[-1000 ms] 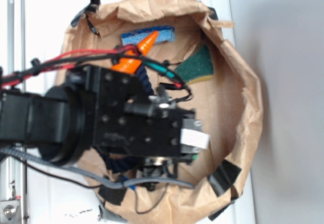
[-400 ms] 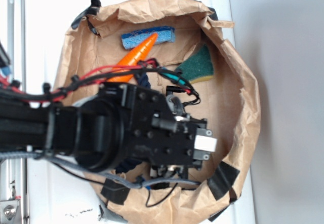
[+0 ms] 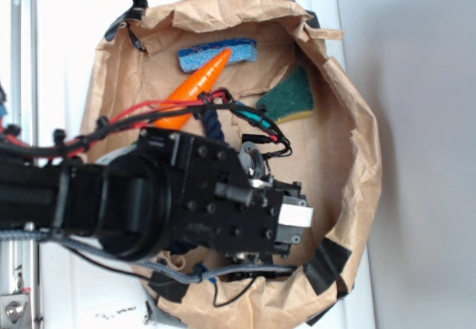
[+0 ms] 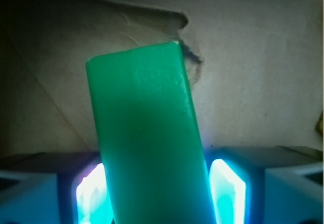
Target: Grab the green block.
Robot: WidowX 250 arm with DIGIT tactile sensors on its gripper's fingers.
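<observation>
In the wrist view the bright green block fills the middle, a flat smooth bar leaning slightly left over the brown paper floor. My gripper is shut on its near end. Both glowing blue pads press against its long sides. In the exterior view the black arm and gripper reach low into the lower right of the paper-lined basin. From there the block is hidden under the gripper.
A blue sponge lies at the back of the basin, with an orange carrot in front of it. A dark green sponge sits at the right. Crumpled paper walls ring the floor, with black tape nearby.
The arm has swung down and to the right into the basin's lower right, uncovering the carrot. A green speck visible under the gripper a second ago is now hidden.
</observation>
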